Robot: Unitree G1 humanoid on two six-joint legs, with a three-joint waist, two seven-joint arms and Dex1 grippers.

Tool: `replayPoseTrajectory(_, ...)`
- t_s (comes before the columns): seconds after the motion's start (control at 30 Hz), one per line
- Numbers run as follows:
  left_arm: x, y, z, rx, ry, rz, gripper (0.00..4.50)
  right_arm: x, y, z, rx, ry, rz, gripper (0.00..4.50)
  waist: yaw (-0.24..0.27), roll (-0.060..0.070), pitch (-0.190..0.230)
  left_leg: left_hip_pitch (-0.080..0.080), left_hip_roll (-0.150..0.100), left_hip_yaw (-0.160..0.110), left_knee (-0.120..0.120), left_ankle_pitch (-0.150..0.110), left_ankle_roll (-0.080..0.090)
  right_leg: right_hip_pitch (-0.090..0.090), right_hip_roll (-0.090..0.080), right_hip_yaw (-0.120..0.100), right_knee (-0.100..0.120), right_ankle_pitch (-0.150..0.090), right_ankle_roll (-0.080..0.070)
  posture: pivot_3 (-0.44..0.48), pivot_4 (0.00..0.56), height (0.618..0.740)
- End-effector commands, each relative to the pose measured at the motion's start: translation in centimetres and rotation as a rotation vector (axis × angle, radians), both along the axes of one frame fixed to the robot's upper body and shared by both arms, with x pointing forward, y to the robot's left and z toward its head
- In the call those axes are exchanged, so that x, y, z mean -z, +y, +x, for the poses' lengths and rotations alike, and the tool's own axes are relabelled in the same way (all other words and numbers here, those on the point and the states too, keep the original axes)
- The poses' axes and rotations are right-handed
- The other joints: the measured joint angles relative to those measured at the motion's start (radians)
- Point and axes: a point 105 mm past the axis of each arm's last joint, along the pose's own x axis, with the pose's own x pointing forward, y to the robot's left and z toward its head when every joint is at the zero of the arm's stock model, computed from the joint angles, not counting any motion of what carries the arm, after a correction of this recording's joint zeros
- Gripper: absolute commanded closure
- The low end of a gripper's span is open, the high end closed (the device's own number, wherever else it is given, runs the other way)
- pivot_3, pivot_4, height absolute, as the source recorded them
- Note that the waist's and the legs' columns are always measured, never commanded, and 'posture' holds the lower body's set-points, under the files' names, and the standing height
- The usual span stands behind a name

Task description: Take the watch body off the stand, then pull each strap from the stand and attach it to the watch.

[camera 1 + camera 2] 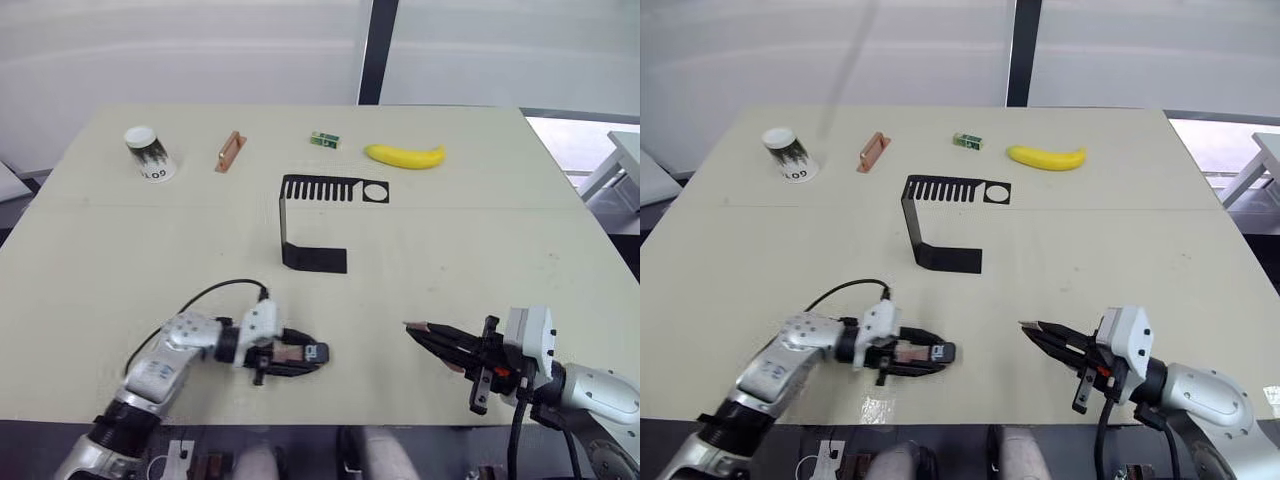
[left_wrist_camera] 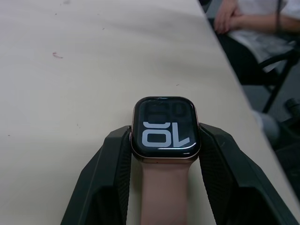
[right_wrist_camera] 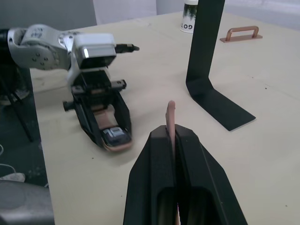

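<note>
Near the tabletop's front edge, your left gripper (image 1: 300,355) was clenched on the watch body (image 2: 164,128), one strap (image 2: 161,192) already attached and running back between the fingers. Your right gripper (image 1: 425,331) was pinching the second strap (image 3: 171,117) edge-on, its long axis in line with the fingers, tip aimed at the watch's free end across a gap. The stand (image 1: 315,222) stood bare mid-tabletop.

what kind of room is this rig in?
Probably a lab or office test space, not a home. A plain cream table holds props: a banana, a paper cup, and a black stand. A seated person waits beside the table.
</note>
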Motion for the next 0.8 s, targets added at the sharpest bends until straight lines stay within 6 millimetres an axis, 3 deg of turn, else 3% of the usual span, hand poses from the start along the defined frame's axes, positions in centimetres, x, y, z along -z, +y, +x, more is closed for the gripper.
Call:
replayPoseTrajectory(0.03,-3.2,0.5,-0.2,0.068,0.101,-0.06,2.9,-1.4,1.1,-0.1,-0.029,-0.116,-0.045,4.5,0.0,0.0,0.0,0.0,0.0,0.0,0.0,0.0,0.0,0.0,0.0,0.0,0.0,0.0,0.0,0.0,0.15,0.74)
replayPoseTrajectory(0.17,-5.4,-0.4,0.6,0.063,0.348,-0.123,2.9,-2.1,2.5,0.3,-0.063,-0.196,-0.092,4.5,0.003,-0.001,0.0,-0.001,-0.002,-0.001,0.0,0.0,0.001,0.0,-0.001,0.0,-0.001,0.0,0.002,0.0,0.15,0.74)
replayPoseTrajectory(0.3,-6.3,-1.5,0.8,0.067,0.578,-0.126,2.9,-2.7,3.8,0.2,-0.115,-0.272,-0.138,4.5,0.001,-0.002,0.001,-0.003,-0.003,-0.002,0.002,0.0,0.001,-0.001,0.0,0.0,-0.001,0.0,0.002,0.0,0.15,0.74)
replayPoseTrajectory(0.53,-6.7,-2.8,1.5,0.052,0.716,-0.171,2.9,-2.9,5.1,-0.1,-0.17,-0.344,-0.207,4.5,-0.001,-0.002,0.001,-0.003,-0.002,-0.003,0.002,0.0,0.0,-0.002,0.001,0.001,0.001,-0.001,0.002,0.0,0.15,0.74)
replayPoseTrajectory(0.8,-6.9,-3.6,1.8,0.047,0.753,-0.187,2.9,-2.5,5.0,-0.4,-0.186,-0.379,-0.265,4.5,0.001,-0.002,0.002,-0.004,-0.003,-0.003,0.002,0.0,0.0,-0.003,0.0,0.001,0.001,-0.001,0.002,0.0,0.15,0.74)
